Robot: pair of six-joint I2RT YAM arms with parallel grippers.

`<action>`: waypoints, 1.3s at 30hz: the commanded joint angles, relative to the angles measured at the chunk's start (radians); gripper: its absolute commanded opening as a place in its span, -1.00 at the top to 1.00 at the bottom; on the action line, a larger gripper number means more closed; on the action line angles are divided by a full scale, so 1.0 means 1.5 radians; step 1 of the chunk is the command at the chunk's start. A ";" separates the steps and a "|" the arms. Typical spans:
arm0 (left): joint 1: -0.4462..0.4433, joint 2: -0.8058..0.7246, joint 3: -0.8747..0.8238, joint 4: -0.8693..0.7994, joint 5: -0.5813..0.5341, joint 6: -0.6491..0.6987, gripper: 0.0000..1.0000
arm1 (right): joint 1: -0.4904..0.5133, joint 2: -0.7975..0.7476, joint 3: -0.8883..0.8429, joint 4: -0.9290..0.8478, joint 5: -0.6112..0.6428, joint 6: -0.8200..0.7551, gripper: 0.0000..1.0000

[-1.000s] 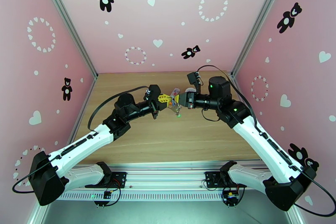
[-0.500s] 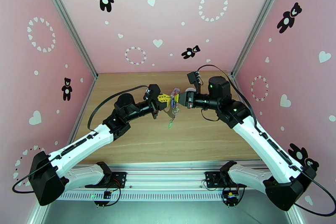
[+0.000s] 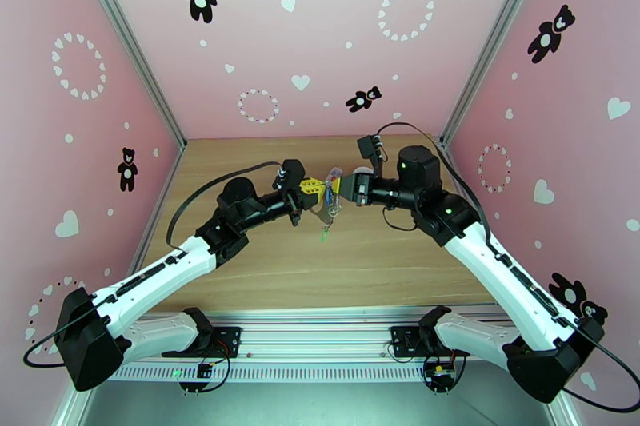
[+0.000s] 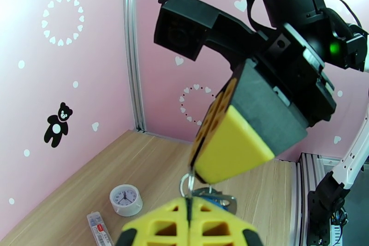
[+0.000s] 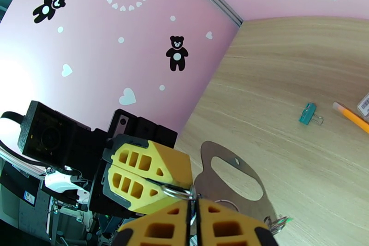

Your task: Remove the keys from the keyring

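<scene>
**Two-handed hold for stripping a keyring, seen at the meeting point of the arms.**

The left gripper (image 4: 189, 218) is pressed fully shut, its yellow pads pinching a small metal ring (image 5: 177, 191) right at its fingertips. This serves as the anchor: the ring is fixed so that the other hand has something to work against. The left arm reaches forward and inward, its wrist about level and its fingers pointing at the opposing hand, well above the table (image 3: 264, 260).

The keyring (image 5: 205, 159), a grey-brown loop, hangs below and just beyond both sets of fingertips, free of the wood, so that its parts dangle apart rather than lie tangled. The blue key (image 4: 215, 199) sits close under the pinch. The green key (image 3: 324, 235) hangs lowest, beneath the fingertips, and appears attached at the loop's far end.

The right gripper (image 5: 193, 217) meets the left tip to tip, its fingers narrowed to a slit on the same ring, apparently to pry or slide a key along the coil. The right arm mirrors the left, with the elbow raised, the wrist level and the fingers pointing leftward. An orange pen (image 5: 350, 115) lies on the table well away from either hand.
</scene>
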State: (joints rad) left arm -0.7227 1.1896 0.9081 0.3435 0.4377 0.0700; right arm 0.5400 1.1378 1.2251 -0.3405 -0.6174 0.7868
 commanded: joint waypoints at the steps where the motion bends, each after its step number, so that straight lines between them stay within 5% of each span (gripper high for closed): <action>1: -0.003 -0.003 0.025 0.035 0.015 -0.012 1.00 | 0.007 -0.010 -0.009 0.033 -0.002 0.009 0.71; 39: -0.020 -0.023 -0.001 0.022 -0.084 0.038 1.00 | 0.008 -0.009 0.063 -0.062 0.037 -0.104 0.99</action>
State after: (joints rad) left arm -0.7498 1.1790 0.9096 0.3527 0.3397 0.1123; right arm 0.5507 1.1133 1.2694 -0.4091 -0.5507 0.6689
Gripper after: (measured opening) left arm 0.037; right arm 0.032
